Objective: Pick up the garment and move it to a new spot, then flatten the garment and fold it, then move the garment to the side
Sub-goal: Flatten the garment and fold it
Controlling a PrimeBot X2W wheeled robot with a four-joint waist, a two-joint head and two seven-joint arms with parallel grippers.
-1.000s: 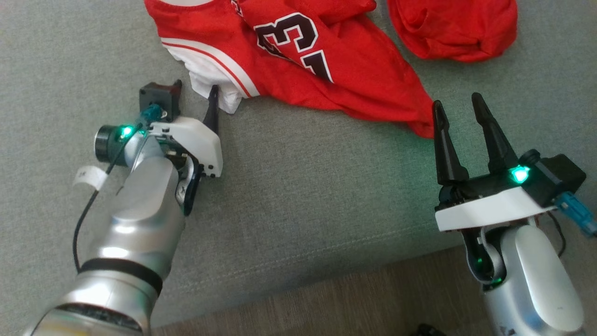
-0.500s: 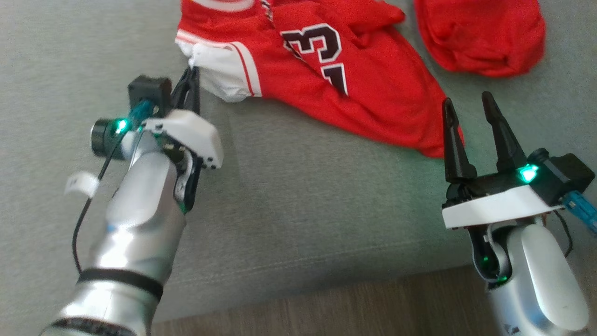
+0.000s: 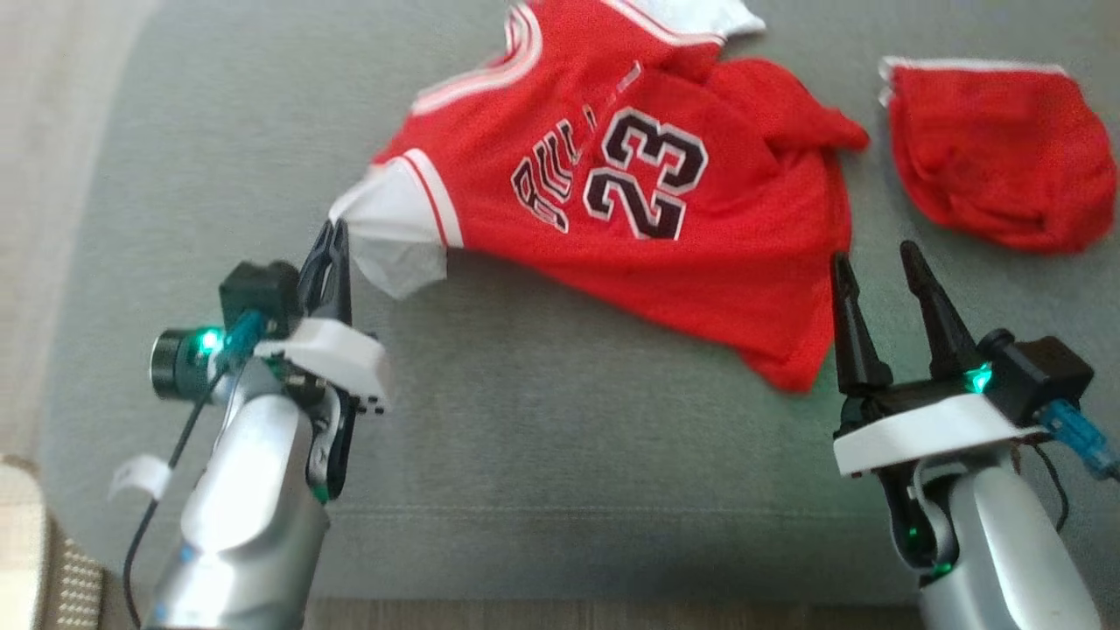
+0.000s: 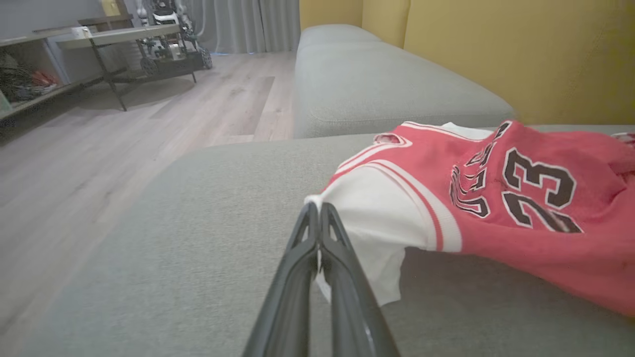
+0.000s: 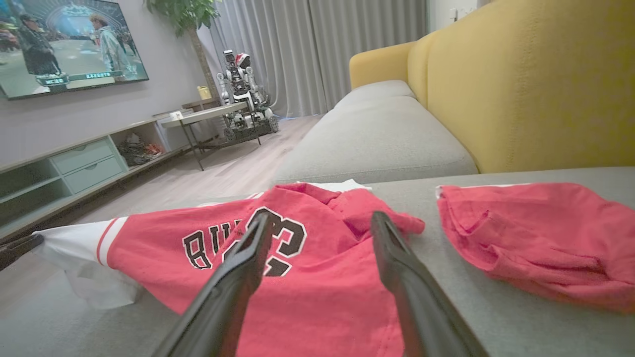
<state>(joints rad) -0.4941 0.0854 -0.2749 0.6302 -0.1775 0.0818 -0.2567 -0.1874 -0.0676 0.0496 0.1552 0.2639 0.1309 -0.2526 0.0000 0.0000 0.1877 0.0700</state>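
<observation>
The garment [image 3: 665,254] is a red jersey with white sleeves and the number 23, lying rumpled on a grey sofa seat [image 3: 560,455]. My left gripper [image 3: 332,234] is shut on the tip of its white sleeve [image 3: 389,232], lifting that corner off the cushion. In the left wrist view the left gripper [image 4: 317,210] pinches the white sleeve [image 4: 382,218] of the garment [image 4: 526,213]. My right gripper [image 3: 875,254] stands open just off the jersey's near right hem, holding nothing. In the right wrist view the right gripper [image 5: 320,220] hovers over the garment [image 5: 307,277].
A second bunched red cloth [image 3: 993,157] lies on the seat to the jersey's right, also the red cloth [image 5: 540,238]. The yellow backrest [image 5: 536,84] rises behind. Wooden floor [image 4: 99,144], a low TV shelf [image 5: 74,168] and a side table [image 4: 119,37] stand beyond the sofa's left edge.
My left gripper closed on the white sleeve tip and lifted it. The head camera shifted, so the jersey and the red cloth sit lower in the picture. My right gripper stayed open.
</observation>
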